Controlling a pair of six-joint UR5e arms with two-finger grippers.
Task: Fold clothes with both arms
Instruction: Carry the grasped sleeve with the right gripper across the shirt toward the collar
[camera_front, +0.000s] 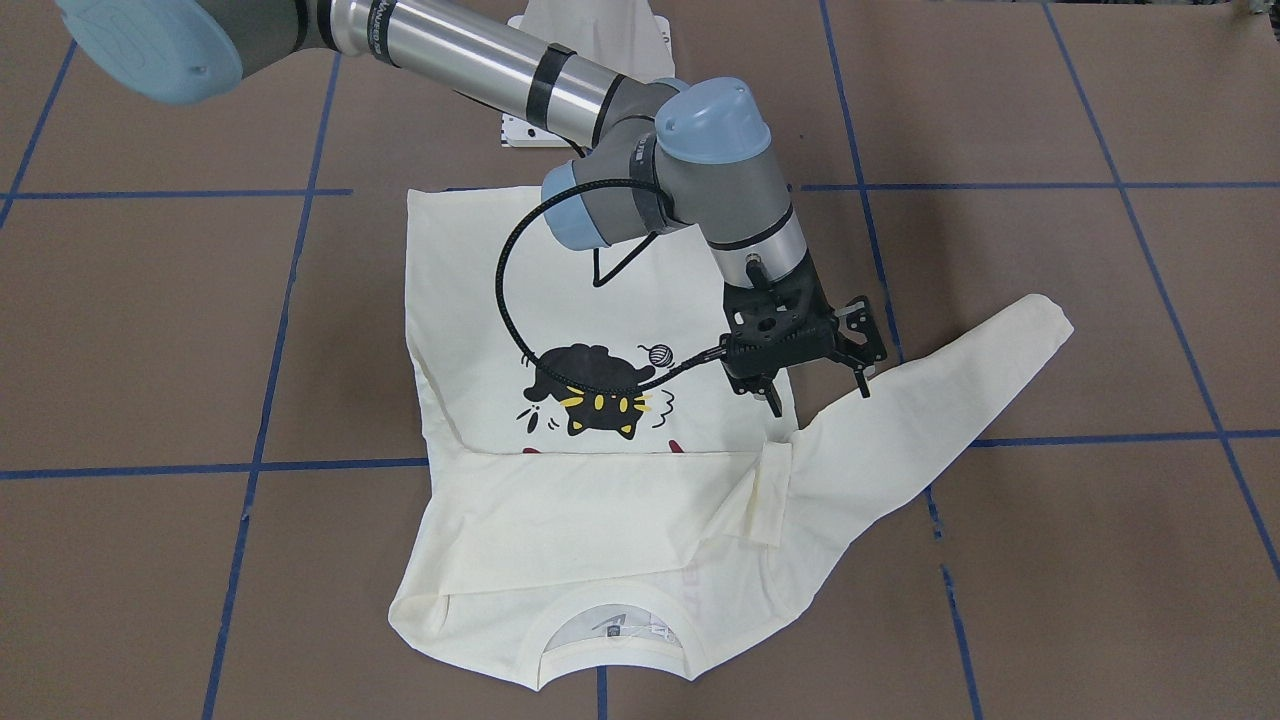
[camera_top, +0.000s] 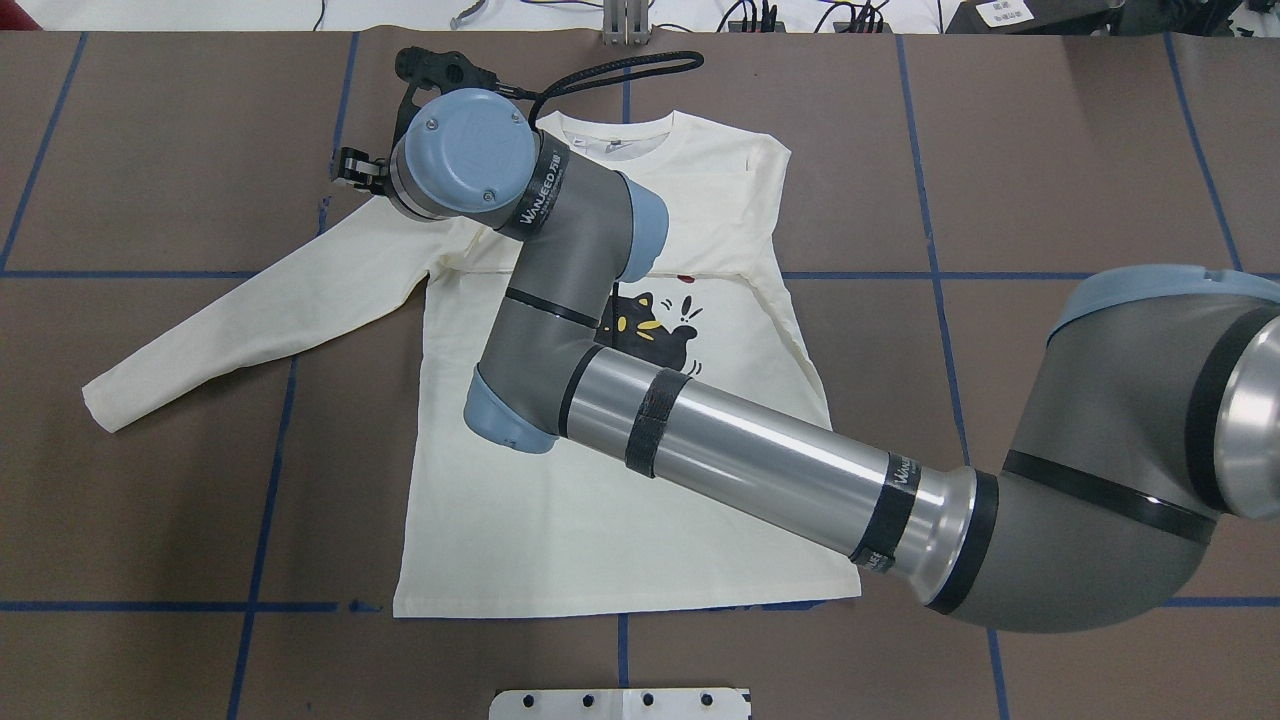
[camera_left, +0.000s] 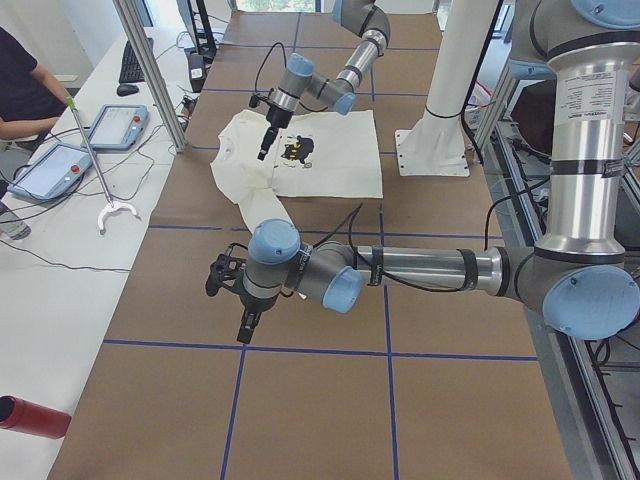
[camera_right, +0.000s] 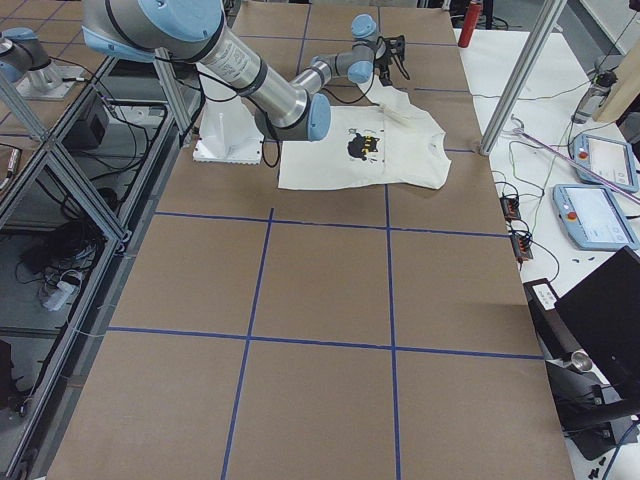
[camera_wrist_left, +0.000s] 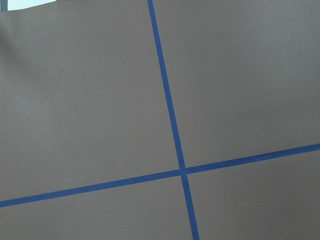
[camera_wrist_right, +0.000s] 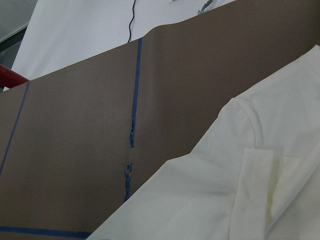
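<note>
The cream long-sleeved shirt (camera_front: 600, 520) lies flat on the brown table, cat print (camera_front: 595, 385) facing up. One sleeve is folded across the chest, its cuff (camera_front: 765, 490) near the other shoulder. The other sleeve (camera_front: 940, 390) stretches out sideways. My right arm (camera_top: 720, 440) reaches across the shirt (camera_top: 560, 520). Its gripper (camera_front: 820, 398) hangs open just above that shoulder, holding nothing. The right wrist view shows the shoulder and the folded cuff (camera_wrist_right: 270, 185) below. My left gripper (camera_left: 240, 300) hovers over bare table far from the shirt; I cannot tell whether it is open or shut.
Blue tape lines (camera_wrist_left: 170, 115) grid the table. The white pedestal base (camera_top: 620, 703) stands behind the shirt's hem. A side bench holds tablets (camera_left: 50, 170), a person sits there, and a red cylinder (camera_left: 30, 415) lies at the near corner.
</note>
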